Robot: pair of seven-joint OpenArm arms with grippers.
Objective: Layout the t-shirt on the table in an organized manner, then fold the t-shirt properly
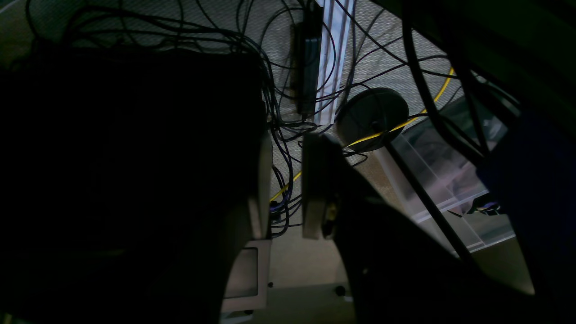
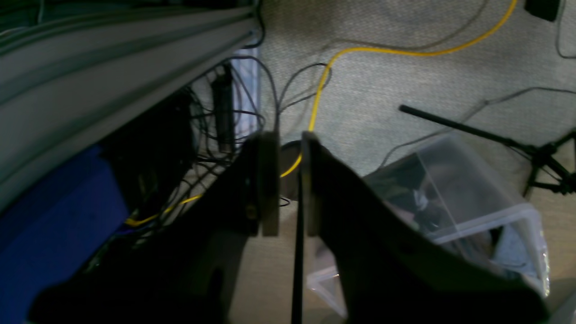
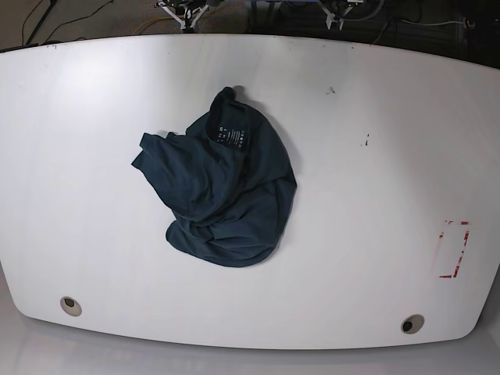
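A: T-shirt [image 3: 226, 191] is lying bunched mid-table [image 3: 375, 156], label up. Where are the grippers?

B: Both are hanging off-table over the floor, left gripper [image 1: 287, 189] and right gripper [image 2: 290, 184], jaws slightly parted, empty. I'd be grabbing opposite edges, spreading flat first.

We take this for a robotics lab or test room: a wide glossy white bench [image 3: 375, 101] with two round grommet holes [image 3: 70, 305] near its front edge and a red tape rectangle [image 3: 452, 249] marked at its right. Below it we see grey carpet [image 2: 396, 85] strewn with tangled dark cables [image 1: 288, 130] and a yellow cable [image 2: 382, 51], a clear plastic storage bin [image 2: 454, 198], and a black stand [image 2: 540, 157] at the right.
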